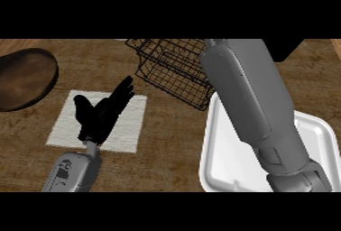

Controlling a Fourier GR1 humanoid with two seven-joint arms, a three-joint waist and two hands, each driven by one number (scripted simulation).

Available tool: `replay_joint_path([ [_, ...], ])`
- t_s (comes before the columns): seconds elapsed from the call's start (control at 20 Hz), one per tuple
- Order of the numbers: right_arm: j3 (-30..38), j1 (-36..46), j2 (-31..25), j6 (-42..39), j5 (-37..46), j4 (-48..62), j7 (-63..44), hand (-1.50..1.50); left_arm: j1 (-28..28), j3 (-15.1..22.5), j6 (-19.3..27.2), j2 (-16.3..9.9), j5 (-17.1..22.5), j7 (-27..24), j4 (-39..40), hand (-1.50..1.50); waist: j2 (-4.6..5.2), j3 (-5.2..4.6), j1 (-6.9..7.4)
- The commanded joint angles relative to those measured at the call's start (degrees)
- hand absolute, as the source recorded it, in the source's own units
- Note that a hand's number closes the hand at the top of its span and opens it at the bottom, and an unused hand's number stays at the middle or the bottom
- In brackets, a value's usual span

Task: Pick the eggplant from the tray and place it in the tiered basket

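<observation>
A grey right forearm (250,103) reaches diagonally across a white tray (220,153) and up toward a black wire tiered basket (170,67) at the top of the wooden desk (166,140). The forearm runs from the lower right corner to the upper edge of the view, where it ends beside a dark block at the top right; the right hand itself does not show, so whether its fingers are clenched, released or grasping anything cannot be told.

The eggplant cannot be seen anywhere. The part of the tray left uncovered by the arm shows only bare white surface, and the visible mesh of the basket holds nothing that can be made out. Where the eggplant lies relative to either hand's fingers cannot be told.

The left hand (100,115) shows at centre left, above a white mat (133,131) on the desk, its black fingers (123,90) straight and released, pointing up toward the basket and holding nothing. It stands apart from both basket and tray. Its grey forearm (73,171) enters from the lower edge.

A dark brown round board (23,79) lies at the far left edge of the desk, well apart from the tray. The basket sits just beside the tray's upper left corner, its lower wire edge close to the tray's rim.
</observation>
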State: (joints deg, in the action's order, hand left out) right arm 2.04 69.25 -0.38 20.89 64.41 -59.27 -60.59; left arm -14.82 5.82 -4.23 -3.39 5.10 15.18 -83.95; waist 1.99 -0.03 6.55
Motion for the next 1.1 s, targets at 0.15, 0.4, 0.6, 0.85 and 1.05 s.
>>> replay_joint_path([
  [0.15,1.6,5.1,0.4,19.0,-7.9,12.7,6.4,-1.5,0.3,-0.1,-0.3,-0.4,-0.9,-1.5,2.1,0.0,0.23,-0.07,0.69],
  [0.4,-0.3,6.6,0.4,30.3,-6.0,19.4,11.1,-1.5,-1.7,-1.4,-1.1,-0.8,0.7,-0.5,1.7,0.0,0.12,-0.09,0.14],
  [0.6,1.9,11.7,0.4,36.1,-0.2,25.1,5.5,-1.5,-0.9,-1.4,0.1,-0.2,-0.2,-1.5,2.5,0.0,-0.34,-0.15,-1.25],
  [0.85,5.4,12.3,0.4,42.8,2.7,25.2,-3.9,-1.5,4.6,-1.5,-0.1,-1.6,-1.2,-3.9,1.6,0.0,-1.55,-0.13,-3.37],
  [1.05,-1.8,9.4,0.4,38.0,6.4,21.4,-14.3,-1.5,4.0,-3.3,0.5,-1.8,0.5,-1.1,0.3,0.0,-3.09,-0.07,-5.89],
])
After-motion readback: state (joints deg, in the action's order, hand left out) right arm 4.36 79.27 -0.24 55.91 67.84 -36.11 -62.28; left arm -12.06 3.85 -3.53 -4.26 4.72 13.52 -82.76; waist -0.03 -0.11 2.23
